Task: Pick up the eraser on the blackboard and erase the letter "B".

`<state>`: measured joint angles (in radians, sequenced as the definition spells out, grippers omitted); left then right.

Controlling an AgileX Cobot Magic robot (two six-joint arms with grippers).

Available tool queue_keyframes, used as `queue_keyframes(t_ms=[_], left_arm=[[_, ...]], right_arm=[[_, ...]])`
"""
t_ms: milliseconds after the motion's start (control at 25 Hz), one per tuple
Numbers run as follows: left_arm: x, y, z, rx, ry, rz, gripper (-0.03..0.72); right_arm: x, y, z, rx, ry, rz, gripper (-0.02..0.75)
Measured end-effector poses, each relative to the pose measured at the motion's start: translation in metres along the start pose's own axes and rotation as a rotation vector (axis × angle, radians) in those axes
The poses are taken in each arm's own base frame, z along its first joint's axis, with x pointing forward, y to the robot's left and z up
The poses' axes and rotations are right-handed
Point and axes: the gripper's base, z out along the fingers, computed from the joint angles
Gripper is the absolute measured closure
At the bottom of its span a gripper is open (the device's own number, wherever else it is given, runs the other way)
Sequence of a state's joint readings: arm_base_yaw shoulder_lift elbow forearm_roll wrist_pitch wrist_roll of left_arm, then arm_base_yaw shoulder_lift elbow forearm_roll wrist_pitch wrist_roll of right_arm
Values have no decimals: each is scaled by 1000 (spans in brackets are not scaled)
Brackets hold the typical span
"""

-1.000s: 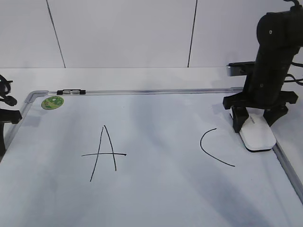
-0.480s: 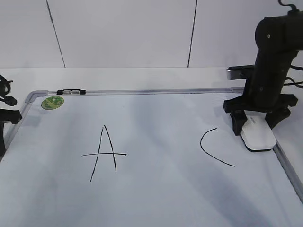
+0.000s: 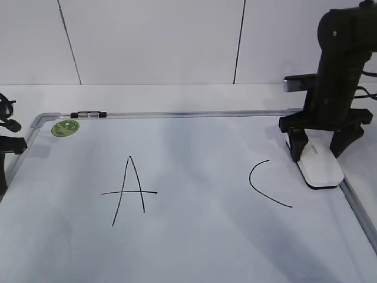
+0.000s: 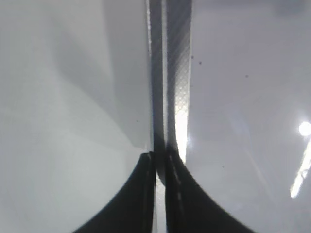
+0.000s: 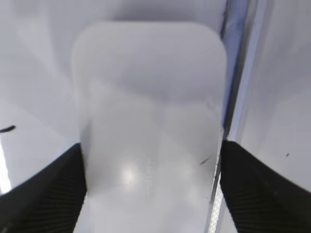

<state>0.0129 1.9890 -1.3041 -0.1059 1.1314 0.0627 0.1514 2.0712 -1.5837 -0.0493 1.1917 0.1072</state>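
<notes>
I found no letter "B" between the black "A" [image 3: 129,191] and "C" [image 3: 268,184], so I judged erasing complete. The white rounded plastic eraser [image 3: 320,165] lay on the far right of the white, silver-framed blackboard [image 3: 194,114], beside its right edge. The right gripper [image 3: 318,143] straddled it, jaws spread, apparently not gripping. The left gripper [image 4: 160,167] was clenched, empty. A pale tabletop and white wall lay beyond.
</notes>
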Motion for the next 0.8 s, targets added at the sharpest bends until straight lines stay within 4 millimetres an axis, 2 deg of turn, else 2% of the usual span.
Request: queue_keyframes(t_ms=[280,480,680,800], left_arm=[[0,0,0,0,0,0,676],[0,0,0,0,2,0,676],[0,0,0,0,4,0,676],[0,0,0,2,5,-1,675]], right_arm=[[-12,2,-22,-24,-69,10,98],[-13,5,-31,-67,-90,24,144],[-2,4,-68,-92,-175,28,178],[13,3,-96,-117,-234,33,181]])
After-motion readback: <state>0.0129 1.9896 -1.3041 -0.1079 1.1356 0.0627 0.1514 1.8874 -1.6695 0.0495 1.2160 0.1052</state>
